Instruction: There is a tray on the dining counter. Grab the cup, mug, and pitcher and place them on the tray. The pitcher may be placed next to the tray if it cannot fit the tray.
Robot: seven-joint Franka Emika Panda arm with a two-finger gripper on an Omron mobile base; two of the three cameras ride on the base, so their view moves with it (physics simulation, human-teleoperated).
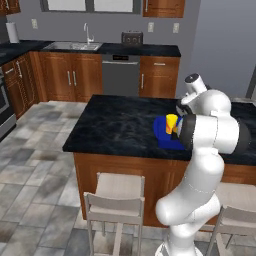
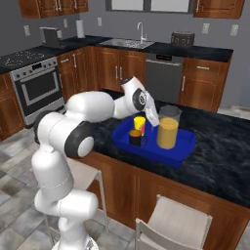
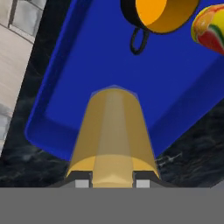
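Note:
On the dining counter [image 2: 219,151] lies the blue tray [image 2: 183,146]. The yellow cup [image 2: 139,122] and the black mug [image 2: 135,138] stand upright in its left half. To their right, the glass pitcher [image 2: 168,131], half full of orange liquid, is upright over the tray. My gripper [image 2: 157,118] is shut on its upper left side. I cannot tell whether its base touches the tray floor. In the hand view the pitcher [image 3: 113,131] sits between my gripper's [image 3: 113,183] fingertips, with the tray [image 3: 78,78], mug [image 3: 153,15] and cup [image 3: 210,28] beyond. In the left base view my arm hides most of the tray [image 1: 161,129] and part of the mug.
Stools [image 2: 178,222] stand along the island's near side. The wall counter behind holds a sink [image 2: 131,43] and a toaster [image 2: 182,39]; a stove [image 2: 39,85] is at the left. Bare black stone [image 1: 115,125] lies left of the tray.

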